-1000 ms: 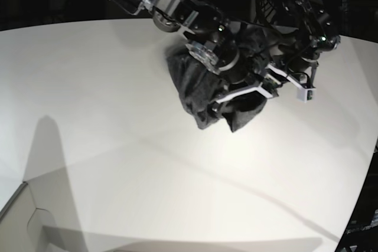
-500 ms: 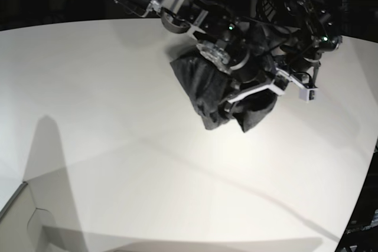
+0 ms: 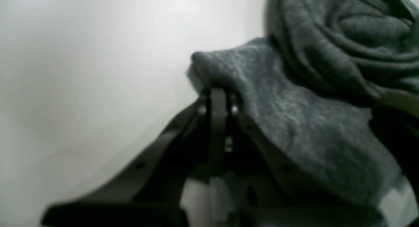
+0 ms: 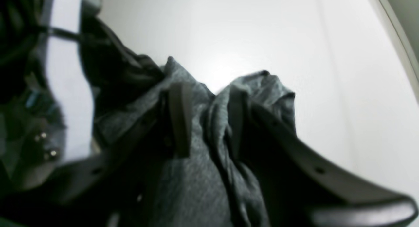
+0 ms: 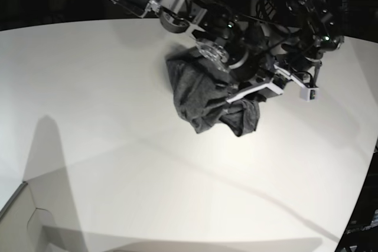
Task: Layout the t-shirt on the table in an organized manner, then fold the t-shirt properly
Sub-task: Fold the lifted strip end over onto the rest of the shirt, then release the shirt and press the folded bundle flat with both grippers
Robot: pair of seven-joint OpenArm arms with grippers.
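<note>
Base view: bare white table (image 5: 118, 163) is filling the near half, and the grey t-shirt (image 5: 198, 95) is lying bunched in a heap toward the far edge, right of the middle. Both arms are crowding over it from the far side. The right gripper (image 4: 206, 122) is standing with its fingers parted, folds of cloth lying loose between them. The left gripper (image 3: 217, 96) is pinching a fold of the t-shirt tight, its fingers pressed together.
</note>
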